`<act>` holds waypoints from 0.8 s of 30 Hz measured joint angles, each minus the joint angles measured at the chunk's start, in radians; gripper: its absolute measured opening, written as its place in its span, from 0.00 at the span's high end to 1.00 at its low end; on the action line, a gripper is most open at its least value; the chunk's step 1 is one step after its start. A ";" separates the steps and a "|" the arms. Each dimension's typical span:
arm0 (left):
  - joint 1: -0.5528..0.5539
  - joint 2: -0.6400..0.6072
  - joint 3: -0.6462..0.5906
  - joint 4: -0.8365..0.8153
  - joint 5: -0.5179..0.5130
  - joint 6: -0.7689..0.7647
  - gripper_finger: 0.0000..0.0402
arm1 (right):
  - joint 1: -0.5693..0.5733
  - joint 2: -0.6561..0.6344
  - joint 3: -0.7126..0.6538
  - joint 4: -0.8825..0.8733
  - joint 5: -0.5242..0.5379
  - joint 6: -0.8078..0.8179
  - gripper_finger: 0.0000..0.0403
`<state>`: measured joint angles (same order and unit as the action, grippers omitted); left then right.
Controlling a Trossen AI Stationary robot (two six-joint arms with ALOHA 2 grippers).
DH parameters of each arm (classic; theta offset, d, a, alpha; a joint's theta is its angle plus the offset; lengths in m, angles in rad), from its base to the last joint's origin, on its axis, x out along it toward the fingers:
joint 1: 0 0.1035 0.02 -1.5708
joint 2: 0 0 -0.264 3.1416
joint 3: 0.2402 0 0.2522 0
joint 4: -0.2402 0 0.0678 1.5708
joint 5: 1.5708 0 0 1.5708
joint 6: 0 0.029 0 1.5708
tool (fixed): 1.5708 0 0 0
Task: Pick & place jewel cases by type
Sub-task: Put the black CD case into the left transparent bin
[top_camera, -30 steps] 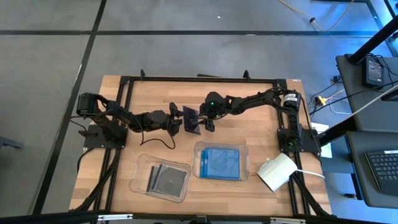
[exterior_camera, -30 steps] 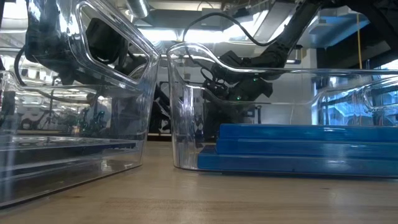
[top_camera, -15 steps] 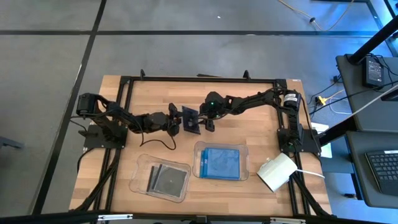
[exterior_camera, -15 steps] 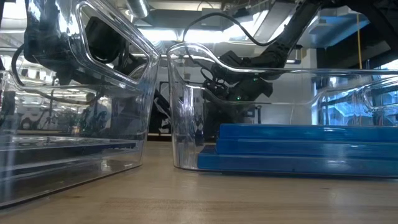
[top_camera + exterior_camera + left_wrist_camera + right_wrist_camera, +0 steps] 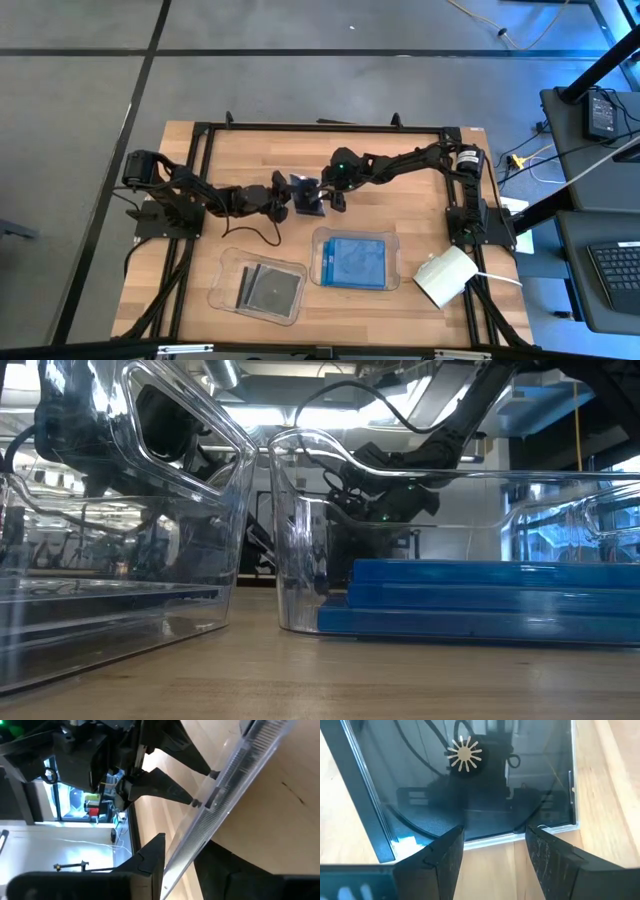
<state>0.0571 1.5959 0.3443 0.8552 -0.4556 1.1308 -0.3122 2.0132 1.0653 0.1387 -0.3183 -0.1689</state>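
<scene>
The left arm reaches from its base at the table's left edge toward the middle, forearm low and nearly level; the left gripper (image 5: 291,195) points to the right, its two dark fingers (image 5: 150,857) lying one on each face of a thin dark jewel case (image 5: 309,195) held on edge between them; the right arm stretches from its base at the right edge, elbow bent, wrist turned toward the left arm; the right gripper (image 5: 326,196) meets the same case from the opposite side, its fingers (image 5: 445,855) spread apart, both fingertips at the same face of the case.
</scene>
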 joint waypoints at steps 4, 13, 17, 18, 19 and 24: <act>-0.005 0.000 0.001 -0.007 0.001 0.002 0.77 | 0.001 -0.017 -0.001 -0.024 0.002 0.007 0.46; -0.010 0.000 0.002 -0.034 0.003 -0.020 0.77 | 0.001 -0.076 -0.002 -0.040 0.003 0.007 0.46; -0.020 0.000 0.002 -0.049 0.003 -0.021 0.77 | 0.000 -0.091 -0.002 -0.042 0.008 0.007 0.46; -0.025 0.000 0.002 -0.051 0.002 -0.021 0.77 | 0.000 -0.100 -0.002 -0.047 0.010 0.007 0.46; -0.028 0.000 0.002 -0.053 0.000 -0.021 0.77 | -0.001 -0.110 -0.002 -0.050 0.010 0.007 0.46; -0.045 0.000 0.002 -0.053 -0.019 -0.020 0.81 | -0.010 -0.173 -0.002 -0.062 0.010 0.007 0.46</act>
<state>0.0117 1.5955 0.3462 0.8024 -0.4747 1.1107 -0.3225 1.8404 1.0637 0.0765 -0.3080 -0.1623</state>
